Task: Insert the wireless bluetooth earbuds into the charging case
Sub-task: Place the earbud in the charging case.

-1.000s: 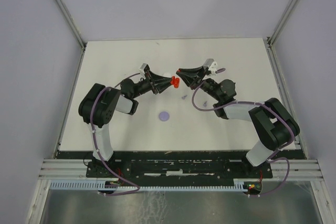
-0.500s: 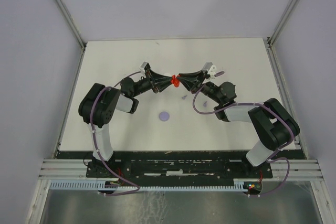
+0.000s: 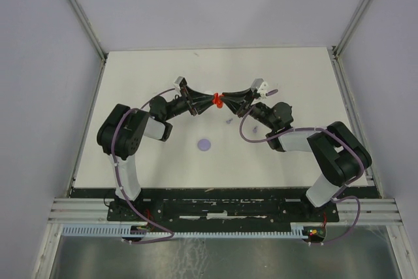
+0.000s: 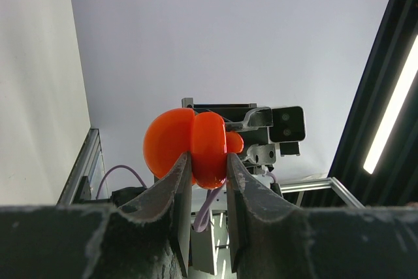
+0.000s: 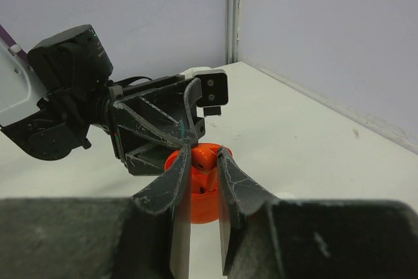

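Note:
Above the middle of the table, my left gripper [image 3: 212,100] is shut on a glossy red charging case [image 3: 217,100]. In the left wrist view the case [image 4: 171,138] bulges above the fingertips, clamped by my left gripper [image 4: 208,157]. My right gripper [image 3: 226,101] meets it tip to tip and is shut on a red earbud [image 5: 210,159]. The earbud's stem points down into the case's open red half [image 5: 204,202], right between the pads of my right gripper [image 5: 204,151]. The left gripper's black fingers [image 5: 163,125] sit just behind the case.
A pale purple disc [image 3: 206,144] lies on the white table [image 3: 144,76] in front of the grippers. A tiny purple bit [image 3: 228,121] lies below the right gripper. Grey walls enclose the table on three sides.
A second ago the two grippers were a little apart. They have closed in on each other, bringing the earbud up to the red case; in the last half second they barely moved.

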{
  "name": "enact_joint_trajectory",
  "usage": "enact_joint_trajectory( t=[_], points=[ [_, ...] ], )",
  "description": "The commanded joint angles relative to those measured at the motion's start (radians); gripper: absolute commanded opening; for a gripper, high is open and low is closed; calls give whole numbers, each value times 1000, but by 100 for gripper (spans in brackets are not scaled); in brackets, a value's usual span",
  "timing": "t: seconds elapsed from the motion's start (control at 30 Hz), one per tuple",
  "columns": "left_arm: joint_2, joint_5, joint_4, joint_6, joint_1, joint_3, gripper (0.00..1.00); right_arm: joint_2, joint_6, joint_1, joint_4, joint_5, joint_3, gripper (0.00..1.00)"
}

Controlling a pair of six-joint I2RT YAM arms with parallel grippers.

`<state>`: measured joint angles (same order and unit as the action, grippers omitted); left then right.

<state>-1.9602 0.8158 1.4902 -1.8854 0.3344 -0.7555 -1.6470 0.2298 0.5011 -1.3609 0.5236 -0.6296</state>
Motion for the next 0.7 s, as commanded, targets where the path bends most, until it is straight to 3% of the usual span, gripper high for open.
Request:
enact_joint_trajectory(
  t=[0.0,0.67],
  points=[
    [51,20,54,12,4,-19,3,-8,-3,-2,-35,25,0,1],
    [66,17,42,15,3,-27,3,-11,-2,-1,-14,33,4,1]
  ],
)
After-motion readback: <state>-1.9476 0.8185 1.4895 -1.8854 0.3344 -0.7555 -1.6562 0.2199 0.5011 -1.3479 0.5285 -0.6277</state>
